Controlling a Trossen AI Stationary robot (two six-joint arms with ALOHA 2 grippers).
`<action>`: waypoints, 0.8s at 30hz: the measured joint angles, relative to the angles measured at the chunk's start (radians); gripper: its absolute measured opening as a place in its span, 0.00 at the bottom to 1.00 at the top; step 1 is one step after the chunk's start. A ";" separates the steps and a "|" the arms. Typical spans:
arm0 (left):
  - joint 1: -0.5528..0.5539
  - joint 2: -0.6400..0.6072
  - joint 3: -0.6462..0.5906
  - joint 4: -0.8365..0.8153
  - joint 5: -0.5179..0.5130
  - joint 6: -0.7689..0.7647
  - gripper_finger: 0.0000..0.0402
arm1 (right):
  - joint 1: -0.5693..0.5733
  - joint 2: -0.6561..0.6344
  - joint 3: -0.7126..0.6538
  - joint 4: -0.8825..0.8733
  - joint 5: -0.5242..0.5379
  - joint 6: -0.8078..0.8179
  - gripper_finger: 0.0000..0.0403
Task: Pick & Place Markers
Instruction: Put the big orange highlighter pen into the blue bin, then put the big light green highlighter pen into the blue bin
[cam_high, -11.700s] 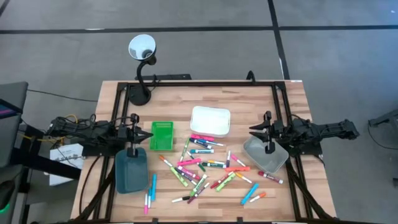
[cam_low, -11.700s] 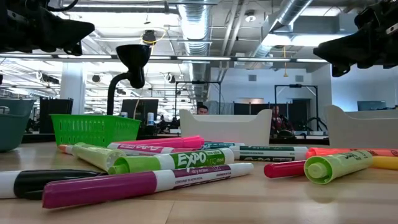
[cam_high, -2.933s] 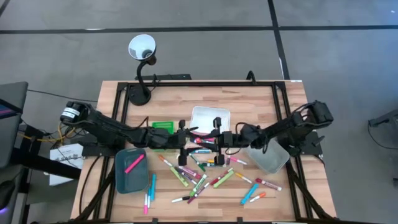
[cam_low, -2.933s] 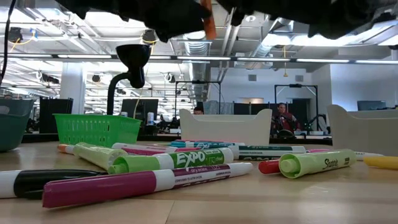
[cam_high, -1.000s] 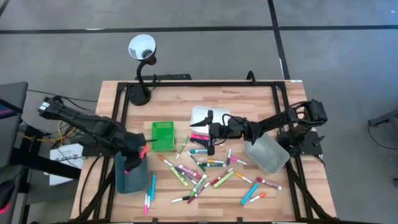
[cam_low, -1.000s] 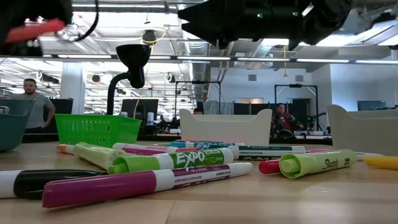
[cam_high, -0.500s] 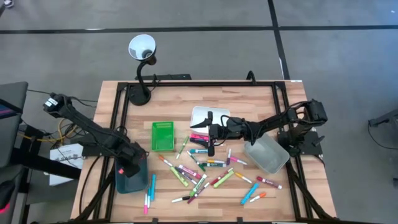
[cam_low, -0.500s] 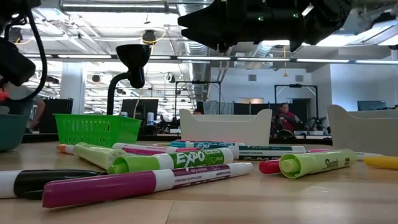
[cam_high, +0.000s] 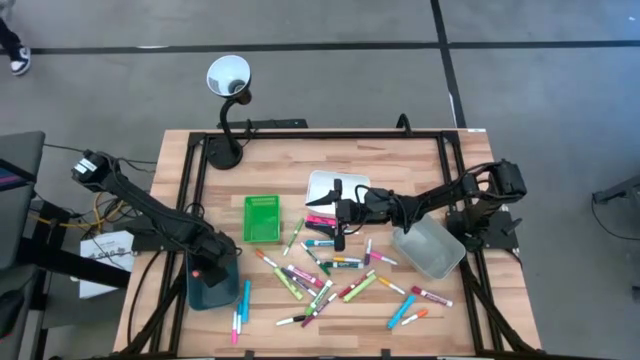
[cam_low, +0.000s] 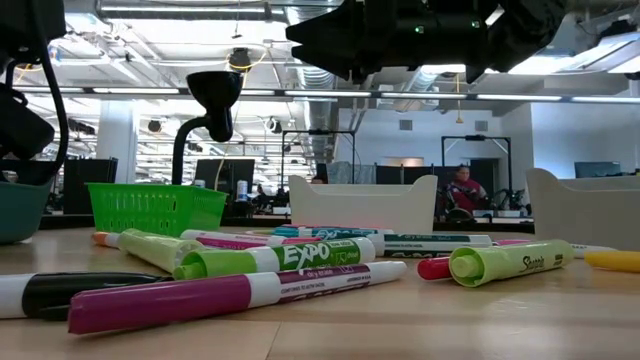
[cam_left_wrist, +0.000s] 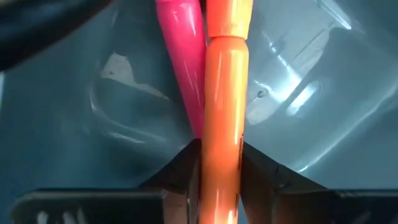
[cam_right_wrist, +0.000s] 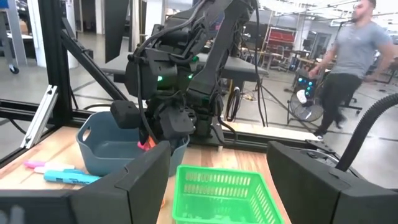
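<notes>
Many markers (cam_high: 325, 270) with coloured caps lie scattered on the wooden table's middle and near part. My left gripper (cam_left_wrist: 221, 162) reaches down into the teal tray (cam_high: 212, 292) at the near left. It is shut on an orange marker (cam_left_wrist: 224, 93), beside a pink marker (cam_left_wrist: 180, 56) lying in the tray. My right gripper (cam_high: 335, 215) hangs open above the markers near the white tray (cam_high: 335, 185). Nothing is between its fingers (cam_right_wrist: 137, 180). My left gripper pinches the orange marker's barrel (cam_left_wrist: 221, 180) between its two fingers, which lie across the marker and point down into the teal tray. The marker runs out ahead of the fingers over the tray's floor. Whether it rests on the floor I cannot tell.
A green basket tray (cam_high: 261, 218) stands left of the marker heap and a clear grey tray (cam_high: 430, 250) at the right. A black lamp (cam_high: 226, 110) stands at the far left. A person (cam_right_wrist: 348, 56) walks in the room beyond the table.
My left gripper has gone toward the near edge and down into the teal tray, carrying the orange marker with it.
</notes>
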 joint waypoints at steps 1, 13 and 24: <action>0.000 0.000 0.000 0.001 0.000 0.000 0.22 | 0.000 0.000 0.000 0.000 0.000 0.000 0.65; 0.000 -0.001 0.015 0.023 0.023 -0.008 0.31 | 0.002 0.000 0.019 -0.001 -0.027 0.000 0.65; 0.020 -0.002 0.033 0.022 0.003 -0.011 0.51 | 0.001 0.000 0.020 0.030 -0.054 -0.001 0.65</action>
